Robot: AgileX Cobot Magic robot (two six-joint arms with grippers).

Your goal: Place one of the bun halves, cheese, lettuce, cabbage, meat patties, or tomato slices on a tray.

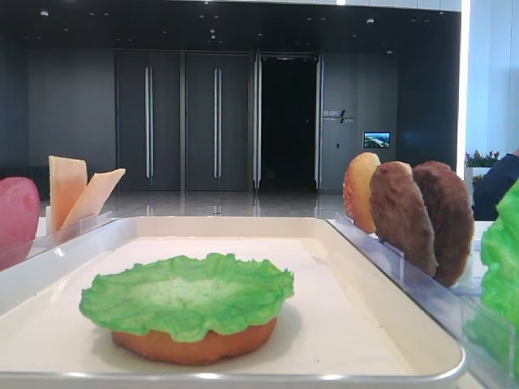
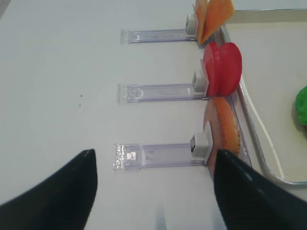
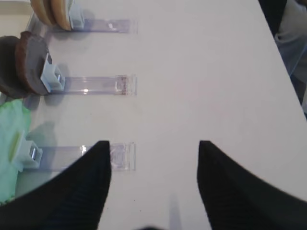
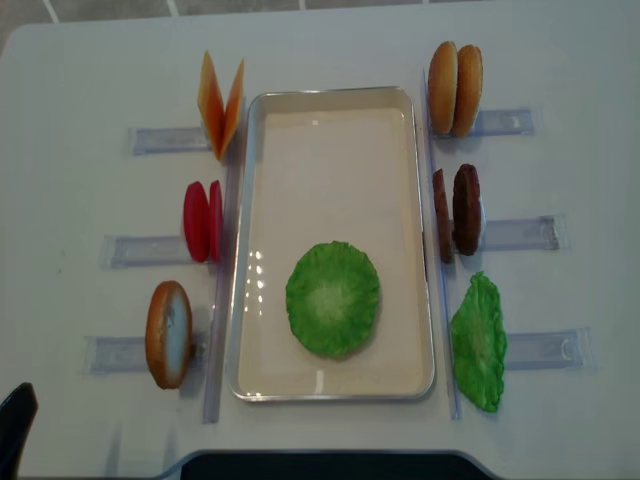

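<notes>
Lettuce leaf sitting on a bun in the tray, both grippers waiting empty

The lettuce (image 4: 333,298) is lying over a bun half (image 1: 195,344) in the tray's (image 4: 330,105) lower middle; spare patties (image 4: 455,212) are standing upright in holders at right, easy to pinch. The right gripper (image 3: 152,184) and left gripper (image 2: 153,189) are both hanging wide apart, holding nothing.

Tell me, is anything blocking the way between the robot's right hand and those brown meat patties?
Nothing visible does. The right hand hangs open over bare table, and the meat patties stand upright in their clear holder ahead and to its left. The only things near that path are the flat clear holder strips lying on the table.
</notes>
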